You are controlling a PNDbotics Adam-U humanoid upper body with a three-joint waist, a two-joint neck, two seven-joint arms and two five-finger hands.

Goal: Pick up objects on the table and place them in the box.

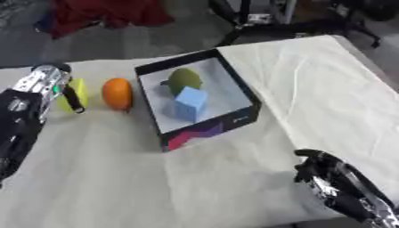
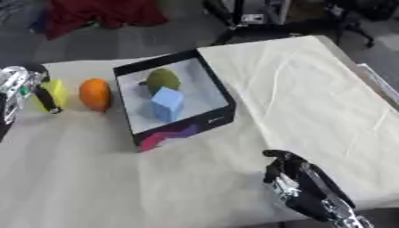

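Left black-and-silver robot hand: shiny silver metal housing at the top, small green spot on its side, slim black finger coming off it. Black boxy forearm behind it with small white markings on the shell and silver bits lower down. Right black-and-silver robot hand: mostly black shell, glinting silver metal parts between the dark segments, dark rounded fingertips. Silver cylindrical wrist section at the bottom right corner. Screws and cables not resolvable.
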